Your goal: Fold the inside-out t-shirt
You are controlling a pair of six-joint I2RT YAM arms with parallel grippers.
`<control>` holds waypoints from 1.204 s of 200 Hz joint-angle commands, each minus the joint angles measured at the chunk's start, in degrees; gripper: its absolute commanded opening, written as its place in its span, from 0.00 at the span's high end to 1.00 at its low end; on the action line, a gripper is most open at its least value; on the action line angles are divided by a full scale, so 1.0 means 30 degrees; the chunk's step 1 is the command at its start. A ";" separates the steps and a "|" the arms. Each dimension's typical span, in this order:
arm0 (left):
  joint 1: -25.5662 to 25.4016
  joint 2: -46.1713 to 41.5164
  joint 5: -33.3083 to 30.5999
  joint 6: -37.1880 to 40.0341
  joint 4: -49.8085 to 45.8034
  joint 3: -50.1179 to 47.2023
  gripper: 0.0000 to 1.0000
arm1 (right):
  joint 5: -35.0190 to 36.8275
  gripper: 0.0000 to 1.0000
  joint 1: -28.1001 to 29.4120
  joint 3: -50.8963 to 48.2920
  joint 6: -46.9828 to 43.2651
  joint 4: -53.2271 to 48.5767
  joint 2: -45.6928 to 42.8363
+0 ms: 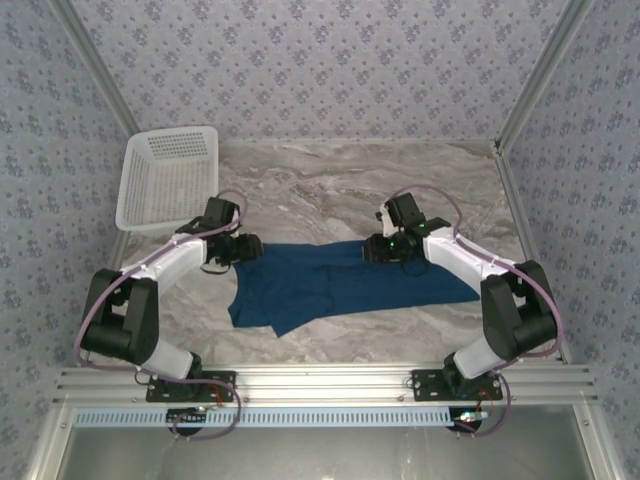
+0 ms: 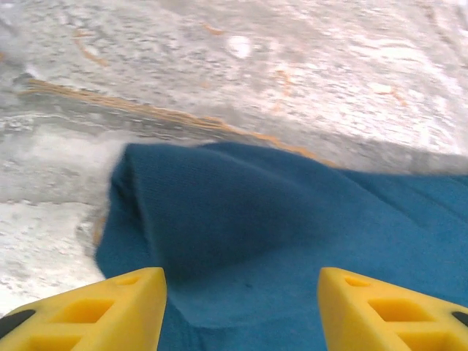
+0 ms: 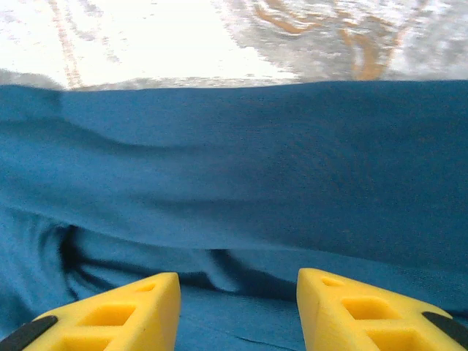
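Observation:
The inside-out t-shirt (image 1: pixel 330 285) is dark blue cloth lying folded into a wide band across the middle of the marble table (image 1: pixel 330 190). My left gripper (image 1: pixel 245 248) hovers over the shirt's far left corner. In the left wrist view, the left gripper (image 2: pixel 241 307) is open; its yellow fingers (image 2: pixel 110 311) stand wide apart above the rounded cloth corner (image 2: pixel 219 212), with nothing between them. My right gripper (image 1: pixel 378 250) sits over the shirt's far edge right of centre. In the right wrist view the right gripper (image 3: pixel 238 311) is open above a fold ridge (image 3: pixel 234 183).
A white lattice basket (image 1: pixel 170 175) leans at the back left, close behind the left arm. Aluminium frame posts and patterned walls close in the sides and back. A metal rail (image 1: pixel 330 380) runs along the near edge.

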 commanded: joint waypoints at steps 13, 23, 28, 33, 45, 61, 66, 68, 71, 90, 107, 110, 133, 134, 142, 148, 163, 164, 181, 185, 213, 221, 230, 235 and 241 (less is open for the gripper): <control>0.0216 0.1304 0.0303 -0.0018 0.0239 0.0198 0.43 | 0.0412 0.53 -0.0557 -0.0205 0.0503 -0.0912 0.0264; 0.0305 0.1513 0.0385 -0.0015 0.0286 0.0293 0.43 | 0.0309 0.53 -0.0500 -0.0543 0.0589 -0.0967 0.0081; 0.0341 0.1554 0.0418 0.0008 0.0418 0.0271 0.43 | 0.0291 0.53 -0.0485 -0.0714 0.0633 -0.0999 -0.0028; 0.0419 0.1590 0.0513 0.0014 0.0544 0.0307 0.44 | 0.0263 0.53 -0.0446 -0.0911 0.0699 -0.1007 -0.0142; 0.0557 0.1564 0.0839 -0.0043 0.0937 0.0346 0.47 | 0.0139 0.54 -0.0442 -0.1405 0.0958 -0.1090 -0.0350; 0.0634 0.1533 0.0988 -0.0047 0.1271 0.0507 0.53 | 0.0162 0.54 -0.0429 -0.1925 0.1262 -0.1359 -0.0434; 0.0676 0.1569 0.0967 -0.0044 0.1344 0.0565 0.55 | 0.0181 0.54 -0.0433 -0.2069 0.1334 -0.1522 -0.0435; 0.0668 0.1579 0.0975 -0.0029 0.1374 0.0576 0.56 | 0.0198 0.54 -0.0450 -0.2123 0.1363 -0.1584 -0.0418; 0.0687 0.1616 0.0973 -0.0023 0.1431 0.0613 0.58 | 0.0203 0.54 -0.0436 -0.2201 0.1416 -0.1640 -0.0421; 0.0832 0.2068 0.1143 0.0015 0.1842 0.0831 0.67 | 0.0203 0.55 -0.0498 -0.2664 0.1658 -0.1783 -0.0260; 0.1109 0.2571 0.1647 0.0026 0.1921 0.1149 0.75 | 0.0460 0.55 -0.0621 -0.2720 0.1675 -0.2012 0.0101; 0.1145 0.2619 0.1702 0.0017 0.1957 0.1183 0.77 | 0.0554 0.55 -0.0608 -0.2704 0.1668 -0.2060 0.0164; 0.1308 0.2402 0.2004 -0.0043 0.2240 0.1389 0.89 | 0.1294 0.55 -0.0688 -0.2626 0.1574 -0.2428 0.0455; 0.1309 0.2392 0.2003 -0.0029 0.2241 0.1399 0.90 | 0.1320 0.55 -0.0674 -0.2633 0.1566 -0.2446 0.0461; 0.1364 0.2299 0.1971 -0.0064 0.2222 0.1560 0.92 | 0.1499 0.55 -0.0742 -0.2581 0.1478 -0.2559 0.0601; 0.1410 0.2239 0.1980 -0.0101 0.2243 0.1653 0.93 | 0.1652 0.55 -0.0771 -0.2517 0.1470 -0.2651 0.0700; 0.1527 0.2149 0.2124 -0.0218 0.2254 0.1949 0.94 | 0.1839 0.56 -0.0831 -0.2427 0.1332 -0.2778 0.0961; 0.1535 0.2134 0.2137 -0.0233 0.2263 0.1972 0.94 | 0.1857 0.56 -0.0834 -0.2416 0.1313 -0.2782 0.0977; 0.1701 0.2091 0.2185 -0.0365 0.2347 0.2225 0.95 | 0.2102 0.56 -0.0840 -0.2347 0.1187 -0.2960 0.1233; 0.1759 0.2112 0.2232 -0.0391 0.2363 0.2279 0.95 | 0.2122 0.56 -0.0857 -0.2325 0.1156 -0.2990 0.1285; 0.2116 0.2412 0.2792 -0.0708 0.2463 0.2764 0.96 | 0.2377 0.56 -0.0880 -0.2259 0.1002 -0.3138 0.1450; 0.2224 0.2441 0.2939 -0.0745 0.2492 0.2870 0.97 | 0.2459 0.56 -0.0884 -0.2215 0.1001 -0.3132 0.1462; 0.2372 0.2414 0.2991 -0.0798 0.2463 0.2976 0.97 | 0.2445 0.56 -0.0902 -0.2151 0.0974 -0.3138 0.1492; 0.2438 0.2386 0.3042 -0.0845 0.2502 0.3013 0.98 | 0.2458 0.56 -0.0932 -0.2155 0.0972 -0.3124 0.1524; 0.2547 0.2397 0.3142 -0.0932 0.2578 0.2998 0.98 | 0.2485 0.56 -0.0926 -0.2142 0.0972 -0.3138 0.1529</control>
